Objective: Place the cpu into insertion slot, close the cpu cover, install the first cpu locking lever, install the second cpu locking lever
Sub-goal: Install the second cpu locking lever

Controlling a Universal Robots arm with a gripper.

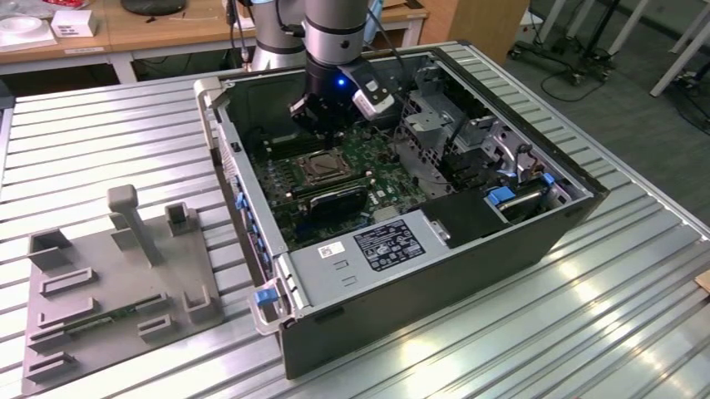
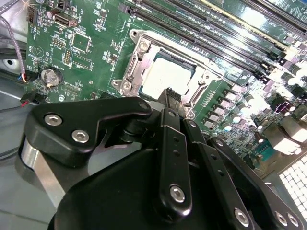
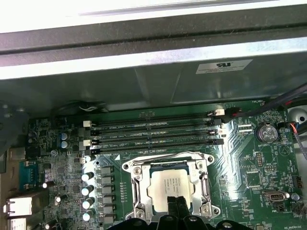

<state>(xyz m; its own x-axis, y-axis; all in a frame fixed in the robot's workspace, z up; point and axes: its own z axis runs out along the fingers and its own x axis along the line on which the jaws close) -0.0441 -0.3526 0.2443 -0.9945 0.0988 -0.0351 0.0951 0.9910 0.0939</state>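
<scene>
In the exterior view, your gripper [image 1: 319, 125] hangs inside the open computer case [image 1: 444, 274], just above the socket [image 1: 322, 168] near the board's [image 1: 367, 208] middle. In the second wrist view, the chip [image 2: 165, 76] lies seated in the socket, the cover [image 2: 139, 57] down around it. In the first wrist view, the fingertips [image 3: 177, 203], pressed together and empty, meet at the chip's near edge, likely to press there.

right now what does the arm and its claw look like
The arm is a silver-grey tube with a dark band and a blue light glowing low on the wrist. A white and grey block is mounted beside it. The claw is matte black, built of jointed link plates held by silver screws.
</scene>
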